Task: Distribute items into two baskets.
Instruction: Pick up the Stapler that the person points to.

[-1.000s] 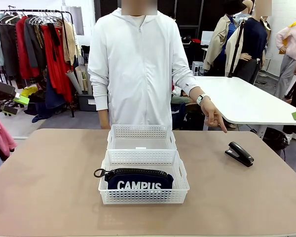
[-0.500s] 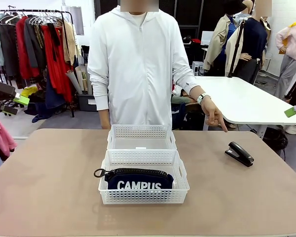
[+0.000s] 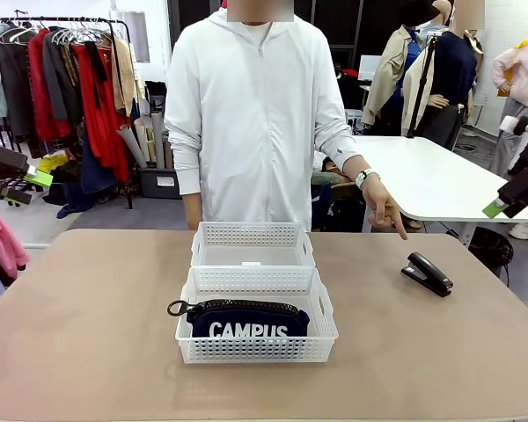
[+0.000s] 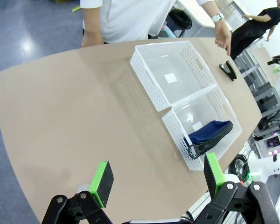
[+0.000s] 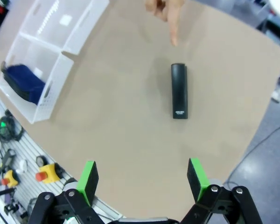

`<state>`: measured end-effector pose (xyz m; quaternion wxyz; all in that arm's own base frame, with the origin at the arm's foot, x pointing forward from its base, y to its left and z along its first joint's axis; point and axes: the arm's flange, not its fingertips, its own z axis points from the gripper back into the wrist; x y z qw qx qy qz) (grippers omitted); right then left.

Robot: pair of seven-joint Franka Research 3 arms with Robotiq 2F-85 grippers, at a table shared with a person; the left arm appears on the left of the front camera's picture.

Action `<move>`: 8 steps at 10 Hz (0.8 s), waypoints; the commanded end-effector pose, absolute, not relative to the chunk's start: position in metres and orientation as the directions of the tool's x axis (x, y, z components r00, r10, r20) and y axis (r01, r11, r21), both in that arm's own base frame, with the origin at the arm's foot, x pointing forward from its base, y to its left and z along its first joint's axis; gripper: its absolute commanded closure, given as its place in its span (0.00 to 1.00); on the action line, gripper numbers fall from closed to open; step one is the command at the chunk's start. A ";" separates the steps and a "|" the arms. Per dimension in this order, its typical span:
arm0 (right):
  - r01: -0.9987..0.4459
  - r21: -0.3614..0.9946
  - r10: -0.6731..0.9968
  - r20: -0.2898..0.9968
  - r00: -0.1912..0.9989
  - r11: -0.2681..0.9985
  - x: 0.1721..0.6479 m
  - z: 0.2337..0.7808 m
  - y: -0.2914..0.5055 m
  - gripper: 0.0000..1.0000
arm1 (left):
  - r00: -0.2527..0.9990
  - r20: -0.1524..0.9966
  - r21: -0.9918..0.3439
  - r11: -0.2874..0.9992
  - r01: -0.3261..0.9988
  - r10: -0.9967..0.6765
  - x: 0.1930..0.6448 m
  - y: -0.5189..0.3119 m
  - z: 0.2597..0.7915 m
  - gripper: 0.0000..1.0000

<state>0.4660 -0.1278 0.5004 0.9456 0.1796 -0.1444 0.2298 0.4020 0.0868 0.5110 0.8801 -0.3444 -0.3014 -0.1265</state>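
Two white lattice baskets stand end to end at the table's middle. The near basket (image 3: 256, 338) holds the navy "CAMPUS" pouch (image 3: 246, 321), upright against its front wall; the far basket (image 3: 251, 246) has nothing in it. The black stapler (image 3: 427, 273) lies on the table at the right, and the person's hand (image 3: 383, 209) points down at it. My left gripper (image 3: 18, 180) hangs open at the far left, high off the table. My right gripper (image 3: 510, 198) is open at the right edge, above and beyond the stapler (image 5: 179, 90), which lies ahead of its fingers.
The person in a white jacket stands at the far side behind the baskets. A white table (image 3: 440, 180) stands beyond on the right, a clothes rack (image 3: 70, 88) at back left. The tan tabletop (image 3: 88, 325) is bare left of the baskets.
My right gripper has come into view from the right edge, moving inward and lower. The person's pointing hand has barely shifted. Baskets, pouch and stapler have not moved.
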 end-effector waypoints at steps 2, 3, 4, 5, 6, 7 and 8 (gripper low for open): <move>-0.549 0.277 0.476 0.291 0.830 0.788 0.507 0.486 -0.125 0.00 | 0.780 0.625 -0.541 0.721 0.434 0.000 0.403 0.087 0.511 0.00; -0.550 0.266 0.490 0.261 0.832 0.792 0.516 0.478 -0.119 0.00 | 0.780 0.625 -0.541 0.721 0.434 0.000 0.403 0.087 0.511 0.00; -0.559 0.247 0.507 0.243 0.827 0.792 0.523 0.469 -0.114 0.00 | 0.780 0.625 -0.541 0.721 0.434 0.000 0.403 0.087 0.511 0.00; -0.563 0.222 0.516 0.237 0.823 0.796 0.530 0.459 -0.110 0.00 | 0.780 0.625 -0.541 0.721 0.434 0.000 0.403 0.087 0.511 0.00; -0.555 0.184 0.515 0.224 0.827 0.811 0.537 0.449 -0.106 0.00 | 0.780 0.625 -0.541 0.721 0.434 0.000 0.403 0.087 0.511 0.00; -0.543 0.145 0.509 0.217 0.833 0.827 0.542 0.441 -0.103 0.00 | 0.780 0.625 -0.541 0.721 0.434 0.000 0.403 0.087 0.511 0.00; -0.526 0.090 0.501 0.202 0.841 0.846 0.546 0.432 -0.101 0.00 | 0.780 0.625 -0.541 0.721 0.434 0.000 0.403 0.087 0.511 0.00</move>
